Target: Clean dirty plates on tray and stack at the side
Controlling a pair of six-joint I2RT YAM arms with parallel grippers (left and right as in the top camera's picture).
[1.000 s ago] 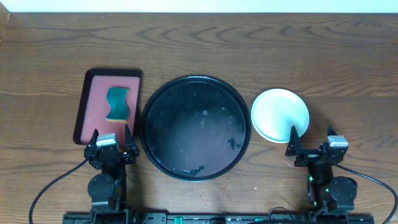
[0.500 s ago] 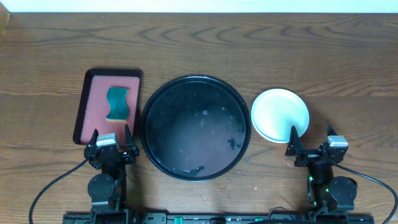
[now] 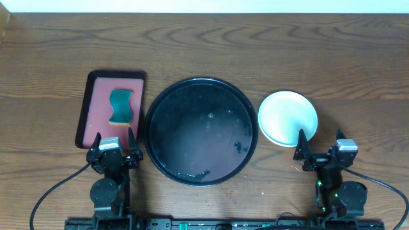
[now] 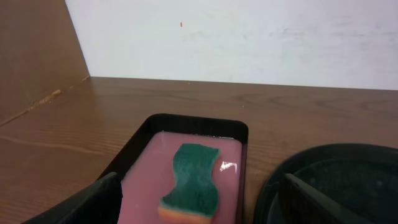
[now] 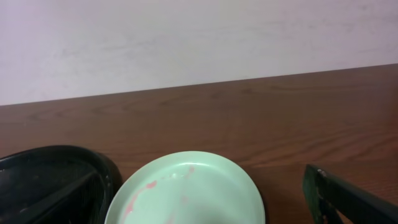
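I could read nothing in any of my views: no text, label, brand, number or sign was legible.
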